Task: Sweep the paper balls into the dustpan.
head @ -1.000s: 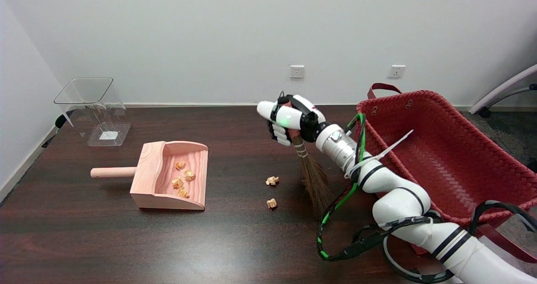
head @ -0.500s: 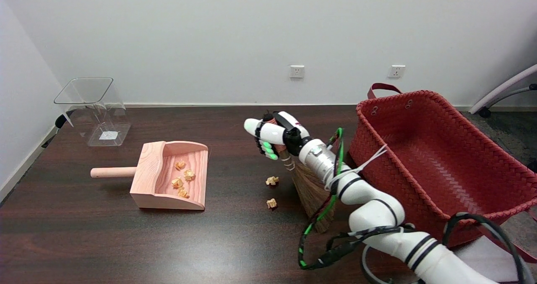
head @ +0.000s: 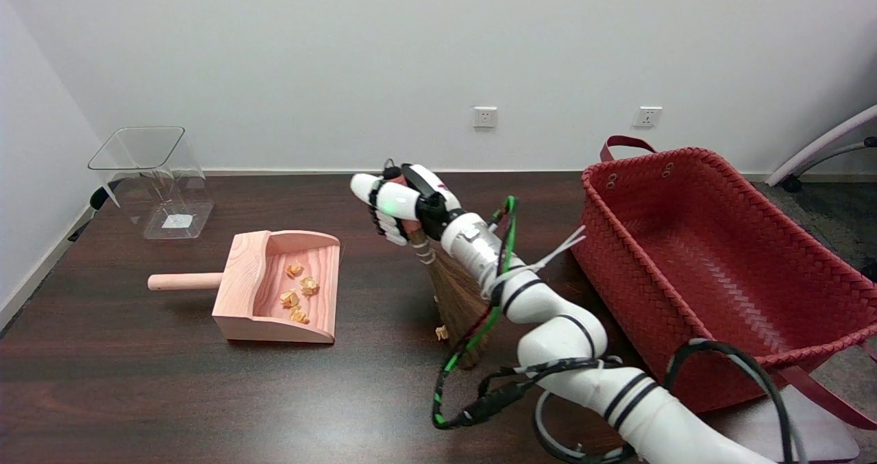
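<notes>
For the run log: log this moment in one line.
right hand grips broom | bristles at paper ball | dustpan holds four

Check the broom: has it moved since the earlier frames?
Yes. The broom, held by the right robot hand, has swept left, away from the red basket toward the dustpan.

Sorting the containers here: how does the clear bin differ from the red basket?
The clear bin is see-through, smooth and small; the red basket is opaque, woven and far larger. The bin stands at the table's far left, the basket at the right with strap handles. Both are open-topped and hold no paper balls.
</notes>
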Action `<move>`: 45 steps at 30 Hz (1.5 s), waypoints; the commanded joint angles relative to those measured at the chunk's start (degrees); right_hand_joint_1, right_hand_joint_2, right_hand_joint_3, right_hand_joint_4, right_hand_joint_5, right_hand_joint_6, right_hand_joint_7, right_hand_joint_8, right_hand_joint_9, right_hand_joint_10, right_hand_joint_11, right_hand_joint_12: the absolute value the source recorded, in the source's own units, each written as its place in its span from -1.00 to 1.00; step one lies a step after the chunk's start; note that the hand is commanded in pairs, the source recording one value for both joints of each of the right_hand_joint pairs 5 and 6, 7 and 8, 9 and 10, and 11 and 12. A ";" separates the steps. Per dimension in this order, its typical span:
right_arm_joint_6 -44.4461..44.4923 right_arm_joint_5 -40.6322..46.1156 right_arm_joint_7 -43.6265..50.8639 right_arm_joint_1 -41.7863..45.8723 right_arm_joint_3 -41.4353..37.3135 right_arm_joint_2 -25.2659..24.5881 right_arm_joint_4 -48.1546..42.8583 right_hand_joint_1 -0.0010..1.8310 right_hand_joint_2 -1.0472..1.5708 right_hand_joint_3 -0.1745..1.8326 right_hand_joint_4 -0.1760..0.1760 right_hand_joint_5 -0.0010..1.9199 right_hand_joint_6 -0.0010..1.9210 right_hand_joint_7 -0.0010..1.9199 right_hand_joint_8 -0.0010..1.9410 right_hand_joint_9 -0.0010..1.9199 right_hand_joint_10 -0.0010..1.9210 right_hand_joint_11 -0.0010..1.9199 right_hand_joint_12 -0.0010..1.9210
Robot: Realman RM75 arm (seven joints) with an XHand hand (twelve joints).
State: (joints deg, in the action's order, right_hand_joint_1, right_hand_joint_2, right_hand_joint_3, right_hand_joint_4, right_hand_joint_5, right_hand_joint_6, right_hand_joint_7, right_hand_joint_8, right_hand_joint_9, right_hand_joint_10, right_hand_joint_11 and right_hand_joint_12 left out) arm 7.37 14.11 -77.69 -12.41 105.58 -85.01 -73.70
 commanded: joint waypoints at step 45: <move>33.75 6.13 19.14 -29.37 5.21 -28.91 46.67 -0.24 1.00 -0.21 0.00 1.00 1.00 1.00 0.98 1.00 1.00 1.00 1.00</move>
State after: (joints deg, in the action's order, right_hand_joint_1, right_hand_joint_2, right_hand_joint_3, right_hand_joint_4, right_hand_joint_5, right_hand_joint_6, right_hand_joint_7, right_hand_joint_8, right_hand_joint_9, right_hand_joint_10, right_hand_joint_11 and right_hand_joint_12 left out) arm 29.29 16.14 -65.39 -37.91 110.54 -110.16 -30.35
